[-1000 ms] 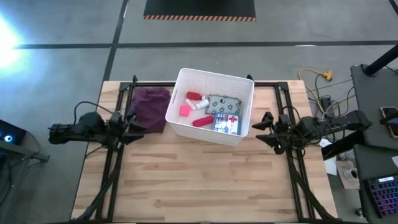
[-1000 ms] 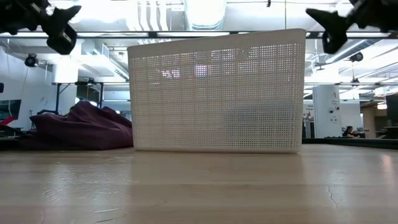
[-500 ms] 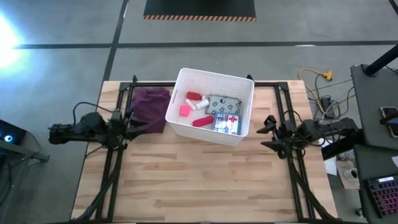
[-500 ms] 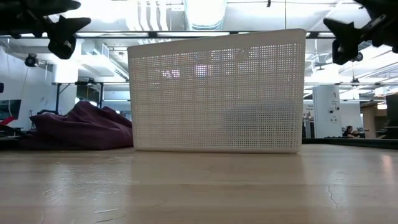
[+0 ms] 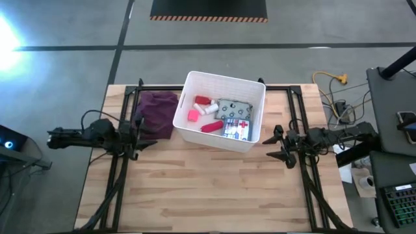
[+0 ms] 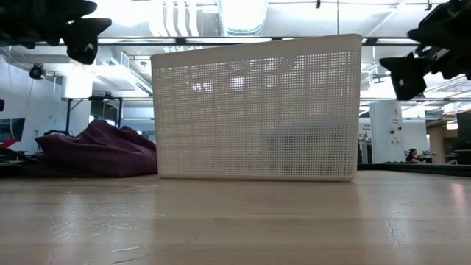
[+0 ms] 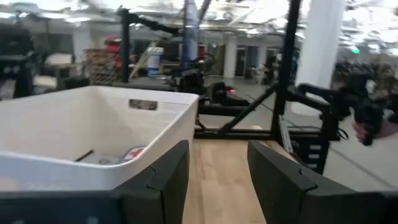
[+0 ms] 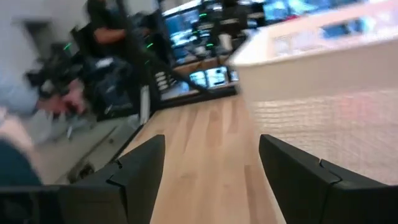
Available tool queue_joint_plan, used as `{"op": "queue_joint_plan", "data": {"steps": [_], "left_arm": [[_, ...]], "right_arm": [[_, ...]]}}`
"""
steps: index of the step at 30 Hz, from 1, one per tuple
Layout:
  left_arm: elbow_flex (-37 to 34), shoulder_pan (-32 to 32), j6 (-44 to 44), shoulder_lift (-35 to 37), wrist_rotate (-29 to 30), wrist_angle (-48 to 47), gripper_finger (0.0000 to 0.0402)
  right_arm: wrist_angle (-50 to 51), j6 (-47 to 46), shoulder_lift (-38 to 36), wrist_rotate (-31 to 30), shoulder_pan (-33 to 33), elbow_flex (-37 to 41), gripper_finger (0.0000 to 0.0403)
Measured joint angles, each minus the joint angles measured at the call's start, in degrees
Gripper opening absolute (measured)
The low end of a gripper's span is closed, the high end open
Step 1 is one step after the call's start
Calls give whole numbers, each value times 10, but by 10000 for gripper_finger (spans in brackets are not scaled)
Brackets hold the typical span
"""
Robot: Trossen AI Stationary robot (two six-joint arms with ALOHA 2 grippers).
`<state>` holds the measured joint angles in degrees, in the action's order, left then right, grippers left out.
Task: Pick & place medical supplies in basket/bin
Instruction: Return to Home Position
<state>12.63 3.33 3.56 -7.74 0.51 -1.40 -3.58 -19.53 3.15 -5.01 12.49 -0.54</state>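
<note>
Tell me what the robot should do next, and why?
Probably pull both arms back to rest. The left gripper and right gripper are open and empty beside the white bin, the first-aid box and red tube lie inside it, and only the purple cloth lies outside on the table.

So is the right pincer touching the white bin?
Apart. The high view shows bare table between the right pincer and the white bin.

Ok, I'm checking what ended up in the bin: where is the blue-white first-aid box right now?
In the high view the first-aid box lies inside the white bin, on its right side, beside the red tube and the grey-green packet.
</note>
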Motion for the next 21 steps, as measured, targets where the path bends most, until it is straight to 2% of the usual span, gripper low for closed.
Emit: {"op": "queue_joint_plan", "data": {"steps": [3, 5, 8, 13, 21], "left_arm": [[-20, 0, -9, 2, -4, 19, 148], [-48, 0, -6, 14, -5, 46, 148], [-112, 0, 2, 45, -5, 143, 148], [-108, 0, 13, 75, -4, 91, 148], [-120, -1, -14, 64, 2, 132, 148]], "right_arm": [[-3, 67, 0, 39, 0, 0, 250], [-19, 100, -2, 39, 0, 0, 247], [-35, 138, -3, 39, 0, 0, 241], [-36, 139, -4, 40, 0, 0, 235], [-75, 191, -4, 55, 0, 0, 237]]}}
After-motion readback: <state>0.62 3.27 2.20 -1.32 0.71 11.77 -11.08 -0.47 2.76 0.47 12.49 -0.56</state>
